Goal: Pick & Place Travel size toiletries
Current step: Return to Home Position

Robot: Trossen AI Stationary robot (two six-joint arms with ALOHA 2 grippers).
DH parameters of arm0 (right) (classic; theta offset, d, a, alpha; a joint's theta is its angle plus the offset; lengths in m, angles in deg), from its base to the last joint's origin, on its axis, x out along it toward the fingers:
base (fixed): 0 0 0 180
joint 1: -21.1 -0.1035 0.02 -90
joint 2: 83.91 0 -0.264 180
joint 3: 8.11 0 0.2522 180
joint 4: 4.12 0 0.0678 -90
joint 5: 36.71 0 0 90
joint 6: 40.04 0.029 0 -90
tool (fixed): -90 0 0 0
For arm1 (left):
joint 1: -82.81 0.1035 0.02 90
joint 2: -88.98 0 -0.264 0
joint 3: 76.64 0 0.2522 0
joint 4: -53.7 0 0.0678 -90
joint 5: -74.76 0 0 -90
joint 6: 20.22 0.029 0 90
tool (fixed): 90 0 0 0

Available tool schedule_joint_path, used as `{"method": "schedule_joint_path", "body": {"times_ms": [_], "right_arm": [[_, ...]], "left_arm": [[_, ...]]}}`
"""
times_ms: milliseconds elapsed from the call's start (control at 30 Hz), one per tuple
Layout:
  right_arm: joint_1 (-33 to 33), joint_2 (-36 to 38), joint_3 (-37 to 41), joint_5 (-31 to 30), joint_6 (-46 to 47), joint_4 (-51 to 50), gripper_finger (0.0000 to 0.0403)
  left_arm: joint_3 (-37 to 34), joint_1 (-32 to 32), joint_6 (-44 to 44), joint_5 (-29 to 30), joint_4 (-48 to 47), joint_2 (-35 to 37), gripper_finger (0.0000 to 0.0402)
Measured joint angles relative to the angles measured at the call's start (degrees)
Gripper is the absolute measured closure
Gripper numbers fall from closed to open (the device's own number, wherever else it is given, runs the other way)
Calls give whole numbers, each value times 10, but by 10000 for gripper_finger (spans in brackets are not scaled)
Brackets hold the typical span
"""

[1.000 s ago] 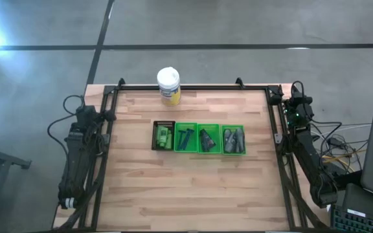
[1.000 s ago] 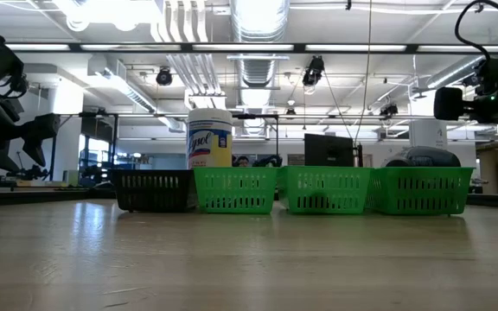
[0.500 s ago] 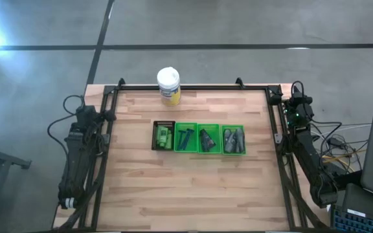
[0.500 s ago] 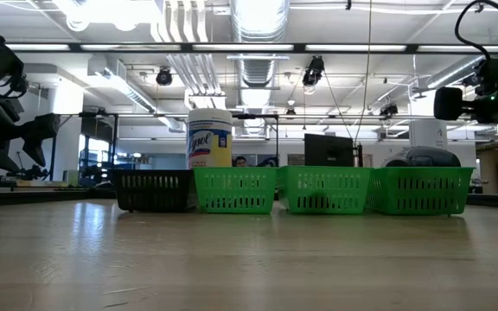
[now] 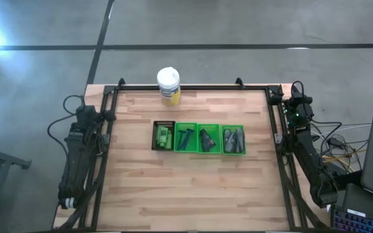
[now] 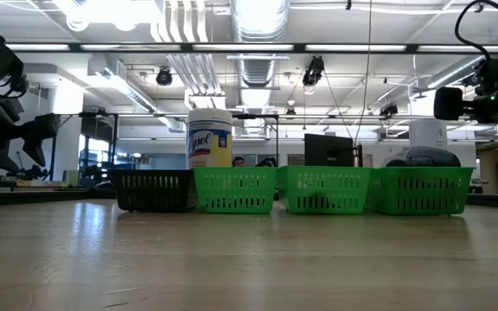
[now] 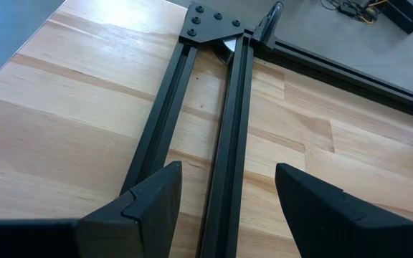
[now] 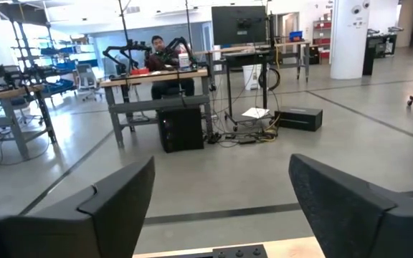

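Observation:
The toiletries lie sorted in a row of four small bins at the table's middle. Bright green bottles point(image 5: 164, 136) fill the black bin, dark blue razors point(image 5: 186, 138) the first green bin, dark flat packets point(image 5: 206, 139) the second, and grey tubes point(image 5: 233, 138) the third. My left gripper point(image 7: 228, 179) is open, parked over the frame rails at the table's left edge, well away from the bins. My right gripper point(image 8: 221, 190) is open, raised at the table's far right corner and facing out into the room. Both arms point(image 5: 83, 129) point(image 5: 298, 111) are folded back.
A yellow jar with a white lid point(image 5: 168, 85) stands at the far edge behind the bins point(image 6: 234, 190). Black frame rails point(image 7: 228, 115) run along the table's sides. Bare wood lies on the near half point(image 5: 193, 188). A person sits at a desk point(image 8: 160, 50) far beyond the table.

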Motion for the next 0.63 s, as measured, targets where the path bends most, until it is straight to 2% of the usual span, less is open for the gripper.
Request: {"method": "schedule_joint_path", "body": {"times_ms": [400,633], "right_arm": [[0,0,0,0,0,0,106],[0,0,0,0,0,0,89]], "left_arm": [[0,0,0,0,0,0,172],[0,0,0,0,0,0,172]]}}
